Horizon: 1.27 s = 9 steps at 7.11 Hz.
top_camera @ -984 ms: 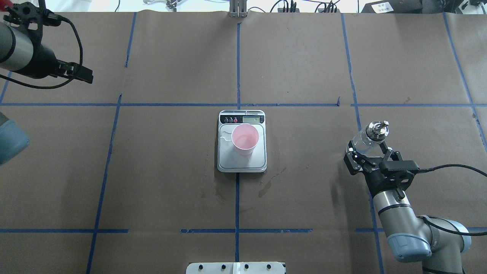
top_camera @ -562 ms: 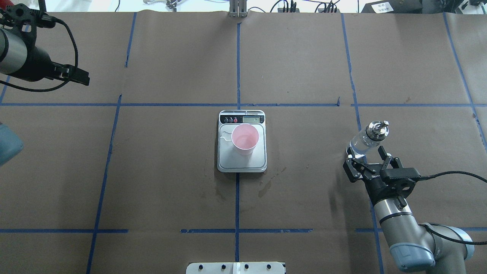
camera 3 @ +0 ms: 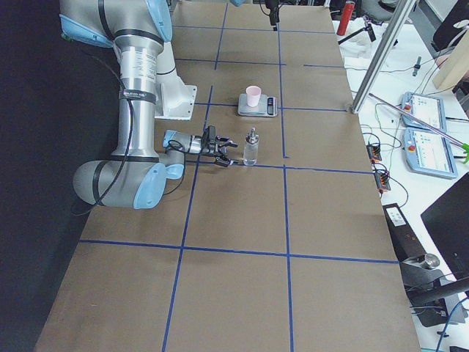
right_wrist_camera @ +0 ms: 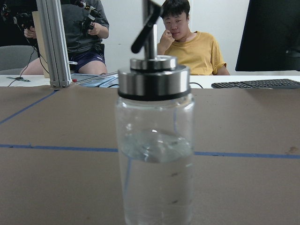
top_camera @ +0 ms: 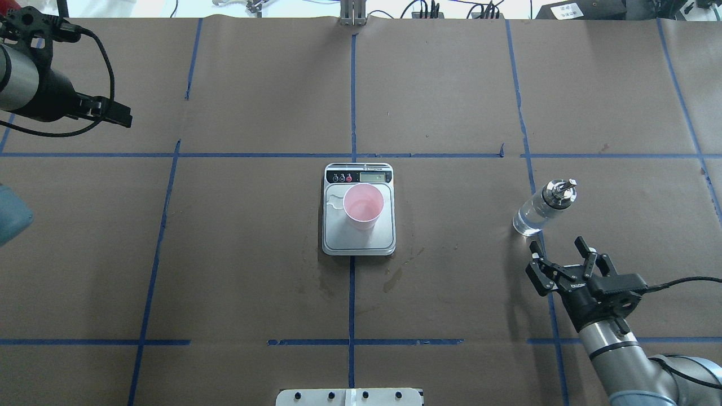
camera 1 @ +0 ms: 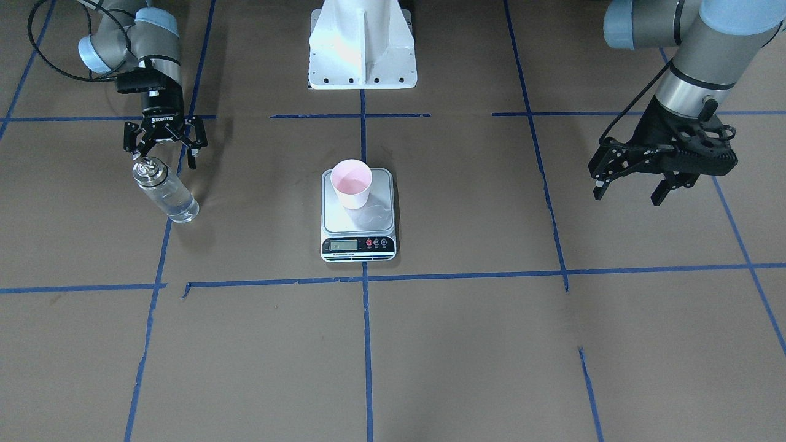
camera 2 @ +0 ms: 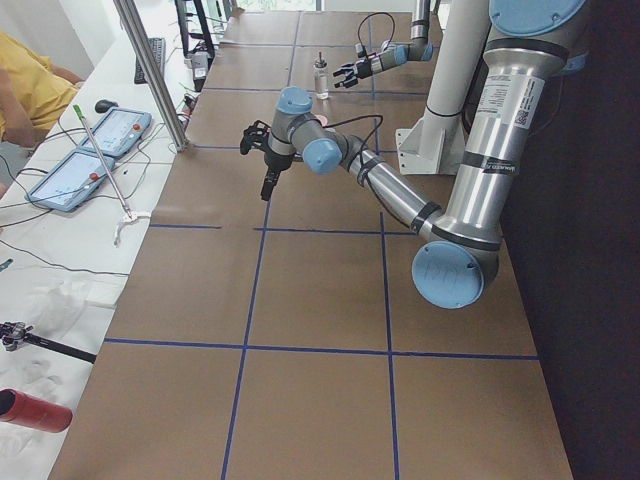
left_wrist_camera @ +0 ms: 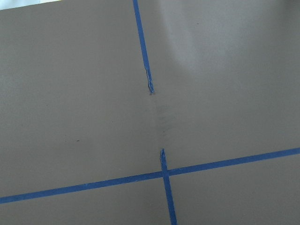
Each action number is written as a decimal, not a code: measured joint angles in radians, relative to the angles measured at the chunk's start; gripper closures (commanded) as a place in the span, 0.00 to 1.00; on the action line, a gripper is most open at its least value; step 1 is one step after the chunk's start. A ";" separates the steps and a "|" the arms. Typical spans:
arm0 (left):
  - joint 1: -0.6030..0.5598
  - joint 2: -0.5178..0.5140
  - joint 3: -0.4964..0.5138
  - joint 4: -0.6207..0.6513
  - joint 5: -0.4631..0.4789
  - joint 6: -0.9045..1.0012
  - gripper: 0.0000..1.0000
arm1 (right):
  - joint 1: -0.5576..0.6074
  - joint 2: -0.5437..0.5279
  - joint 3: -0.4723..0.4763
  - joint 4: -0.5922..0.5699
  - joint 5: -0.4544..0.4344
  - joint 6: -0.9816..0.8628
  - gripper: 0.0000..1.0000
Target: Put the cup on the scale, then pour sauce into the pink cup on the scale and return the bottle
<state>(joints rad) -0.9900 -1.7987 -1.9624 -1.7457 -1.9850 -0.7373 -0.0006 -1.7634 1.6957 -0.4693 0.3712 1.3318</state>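
Overhead exterior: bottle (top_camera: 540,208) stands just ahead of the spread right end effector (top_camera: 555,244); likely slick, fragile glass, so grip mid-body

cup (top_camera: 363,204) on scale (top_camera: 338,238), bottle (top_camera: 536,212) standing well to its right, right gripper (top_camera: 555,246) near bottle, not touching

The bottle (right_wrist_camera: 154,112) stands upright on the table (right_wrist_camera: 56,187), about half full of clear sauce (right_wrist_camera: 157,187).
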 measured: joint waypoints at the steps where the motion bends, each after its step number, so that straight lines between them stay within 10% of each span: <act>1: 0.001 -0.001 -0.001 0.000 0.000 -0.008 0.00 | -0.016 -0.063 0.000 0.088 0.002 0.000 0.00; 5: 0.005 -0.002 -0.003 -0.001 0.000 -0.014 0.00 | -0.002 -0.315 -0.045 0.427 0.117 -0.024 0.00; 9: 0.005 0.002 0.016 -0.002 -0.008 0.004 0.00 | 0.513 -0.217 -0.056 0.370 0.742 -0.310 0.00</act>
<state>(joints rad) -0.9848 -1.7966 -1.9469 -1.7476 -1.9932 -0.7338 0.5121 -1.9805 1.6394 -0.0991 1.1134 1.0222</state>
